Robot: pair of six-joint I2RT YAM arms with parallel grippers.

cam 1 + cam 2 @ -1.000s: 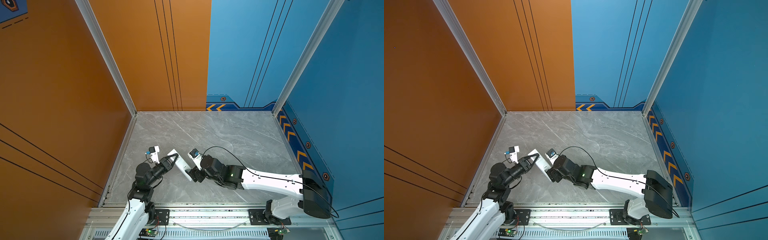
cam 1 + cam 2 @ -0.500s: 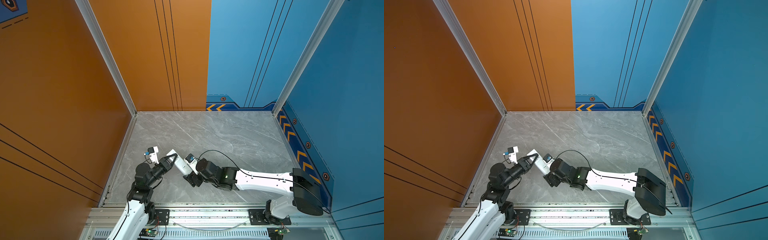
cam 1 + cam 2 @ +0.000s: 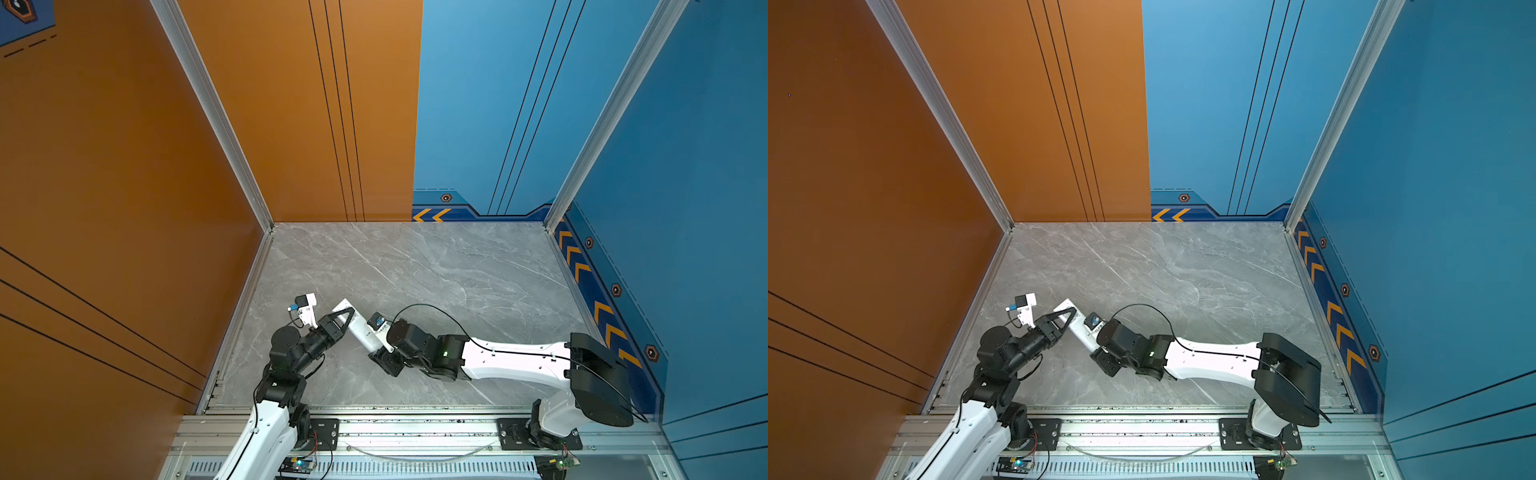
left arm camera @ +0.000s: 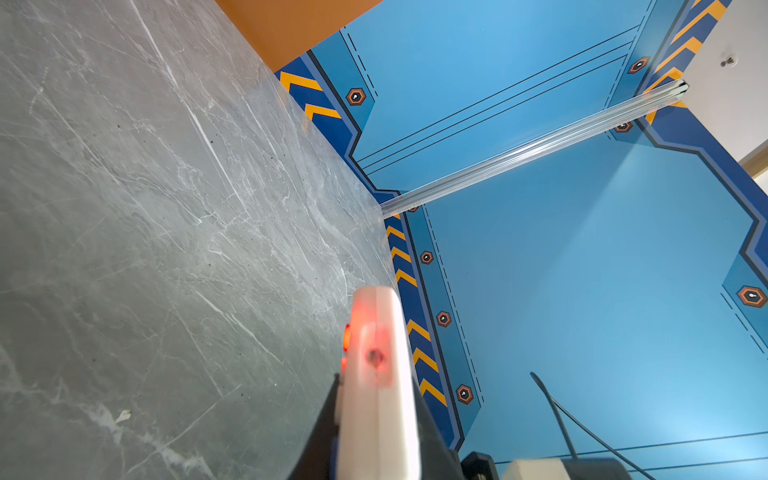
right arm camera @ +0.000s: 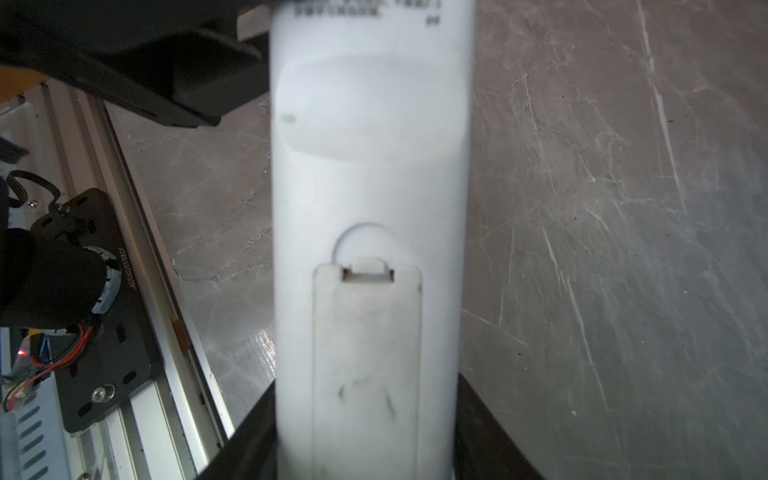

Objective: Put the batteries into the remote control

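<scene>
Orange panels [image 3: 124,166] close off the left of the cell and blue panels [image 3: 519,104] the right half of the back and the right side. The grey veined tabletop [image 3: 415,270] between them looks hard and polished, and I can find no batteries on it in these views. Working from the left, my left tool [image 3: 344,316] is closed down on the far end of the remote control [image 3: 362,331], which hangs slantwise above the tabletop with its plain back turned upward. I judge it light, stiff and hollow. It is a smooth white plastic bar with rounded edges, so it will be slick under hard pads. The sound place to pinch is across its narrow long sides, clear of the buttons. In the left wrist view its front end glows red, out of focus. Further right, the right wrist view shows the battery cover [image 5: 368,353], a thin rectangular lid with a small latch tab under a thumb scoop, seated flush. I reckon that tab is the fragile part and wants a gentle pry. My right tool [image 5: 365,440] brackets the near end with a black finger against each side, yet I cannot tell whether it bites or merely flanks.
</scene>
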